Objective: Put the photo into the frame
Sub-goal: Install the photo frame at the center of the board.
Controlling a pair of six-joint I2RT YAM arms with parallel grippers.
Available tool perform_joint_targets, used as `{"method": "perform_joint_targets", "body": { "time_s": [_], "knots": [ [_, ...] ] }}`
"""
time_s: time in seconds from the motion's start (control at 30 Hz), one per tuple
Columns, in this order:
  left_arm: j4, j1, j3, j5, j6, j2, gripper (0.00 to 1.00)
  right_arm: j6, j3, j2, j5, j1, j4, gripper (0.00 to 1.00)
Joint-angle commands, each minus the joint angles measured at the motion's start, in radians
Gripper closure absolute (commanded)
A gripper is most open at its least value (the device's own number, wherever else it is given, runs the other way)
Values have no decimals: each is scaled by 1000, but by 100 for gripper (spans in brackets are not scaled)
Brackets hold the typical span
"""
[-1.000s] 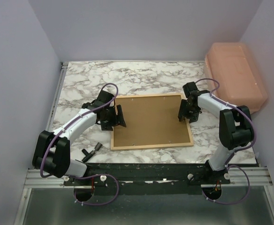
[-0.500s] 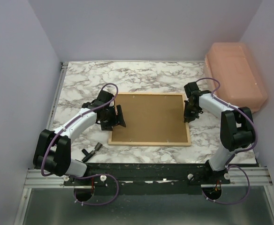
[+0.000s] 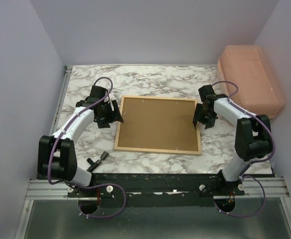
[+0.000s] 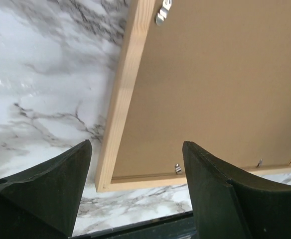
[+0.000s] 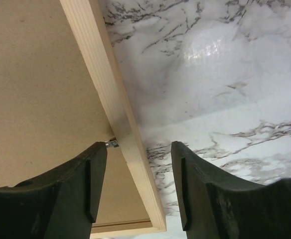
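Note:
The frame (image 3: 158,149) lies face down in the middle of the table, its light wood rim around the brown backing board (image 3: 158,123). The photo is hidden or out of view. My left gripper (image 3: 113,115) is open and empty, just beside the frame's left rail. In the left wrist view, the gripper (image 4: 135,144) hovers over the rail (image 4: 123,94) near the frame's near-left corner. My right gripper (image 3: 200,118) is open at the frame's right edge. In the right wrist view, the gripper (image 5: 138,144) has the right rail (image 5: 105,74) between its open jaws, not clamped.
A pink plastic box (image 3: 250,79) stands at the back right by the wall. A small black part (image 3: 98,159) lies near the front left, beside the left arm's base. Small metal tabs (image 4: 178,168) hold the backing board (image 4: 225,84).
The frame has slid back and left and turned slightly clockwise. My left gripper has moved off the board, back and left to the frame's left edge. My right gripper shifted slightly right.

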Motion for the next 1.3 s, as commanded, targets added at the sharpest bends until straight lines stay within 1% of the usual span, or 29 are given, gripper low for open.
{"method": "perform_joint_targets", "body": {
  "time_s": [0.0,0.03,0.07,0.1,0.17,0.3,0.53,0.67,0.8,0.93,1.03,1.1,1.17,1.27],
  "knots": [
    [-19,43,100,-44,63,85,26,12,43,-36,-7,-9,-17,37],
    [-19,43,123,-50,66,106,26,14,43,-36,-14,-9,-14,32],
    [-21,43,143,-55,66,133,27,14,42,-37,-24,-8,-10,31],
    [-20,42,166,-63,68,153,28,15,40,-38,-36,-9,-5,27],
    [-19,41,206,-69,68,199,29,17,37,-38,-63,-9,2,25],
    [-33,34,287,-105,63,281,30,20,27,-31,-99,-8,13,25],
    [-78,-19,417,-195,61,402,30,21,11,-15,-119,-9,31,25],
    [-105,-42,469,-261,59,465,33,15,6,-4,-119,-8,38,27],
    [-127,-57,506,-255,68,510,35,10,3,7,-119,-9,44,28],
    [-134,-72,485,-214,65,498,35,7,6,16,-119,-10,48,28],
    [-140,-75,458,-124,62,494,35,4,12,23,-160,-9,50,28],
    [-150,-81,434,-88,59,499,36,2,18,28,-171,-10,48,28],
    [-138,-90,389,-60,56,489,36,-2,22,30,-178,-9,46,28],
    [-82,-102,281,-12,36,441,36,-7,19,33,-186,-9,46,28]
  ]
}}
